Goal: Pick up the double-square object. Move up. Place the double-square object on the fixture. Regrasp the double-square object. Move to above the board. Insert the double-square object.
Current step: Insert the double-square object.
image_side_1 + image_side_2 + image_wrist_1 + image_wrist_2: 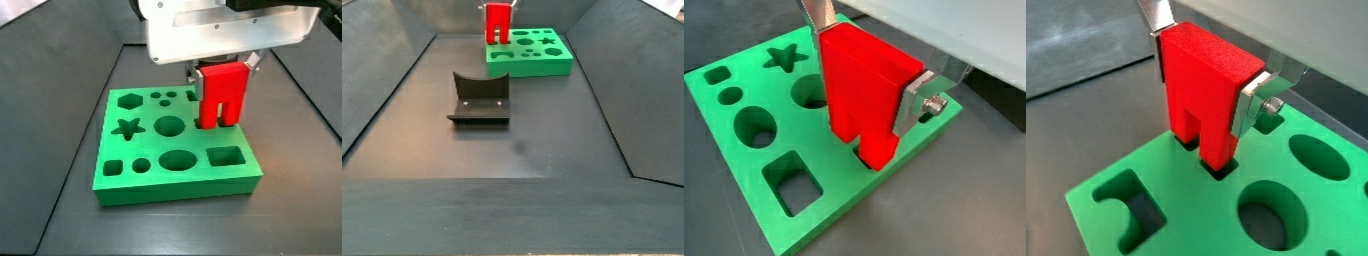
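Red double-square object (865, 90) in gripper (871, 70) enters board (764, 140), fixture (480, 98) well apart.

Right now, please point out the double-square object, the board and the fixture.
double-square object (222, 92), side view, red front face, held in the gripper (225, 68).
board (174, 187), side view, front wall.
fixture (480, 90), side view, upright back plate.
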